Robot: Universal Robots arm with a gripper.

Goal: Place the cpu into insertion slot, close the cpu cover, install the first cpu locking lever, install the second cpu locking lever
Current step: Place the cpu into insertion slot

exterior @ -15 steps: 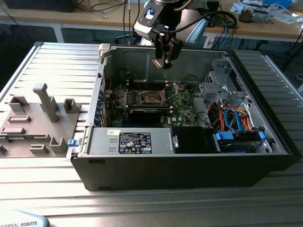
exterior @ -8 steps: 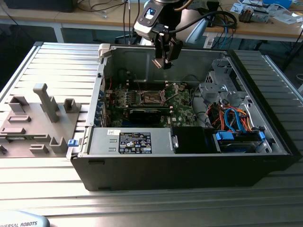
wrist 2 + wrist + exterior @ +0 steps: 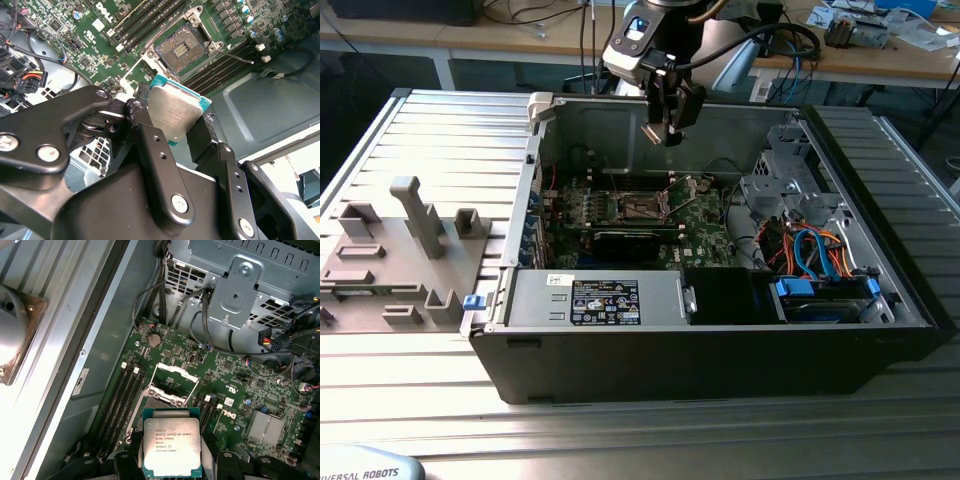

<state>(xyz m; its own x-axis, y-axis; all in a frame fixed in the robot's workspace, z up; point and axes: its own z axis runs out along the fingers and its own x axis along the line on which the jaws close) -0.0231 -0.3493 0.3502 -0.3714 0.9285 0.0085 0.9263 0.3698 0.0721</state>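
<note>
Over the open computer case (image 3: 720,340), the gripper (image 3: 667,128) clamps the cpu (image 3: 171,446) by two edges, above the case's green board (image 3: 700,225) and apart from the empty insertion slot (image 3: 179,50), its cpu cover (image 3: 175,371) raised.

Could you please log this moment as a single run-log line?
pincer: shut on cpu | cpu: held above motherboard, inside open case | insertion slot: empty

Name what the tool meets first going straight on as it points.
Probably the open socket on the green board, touched first by the cpu the tool grips; the way looks free until there, though depth is uncertain.
</note>
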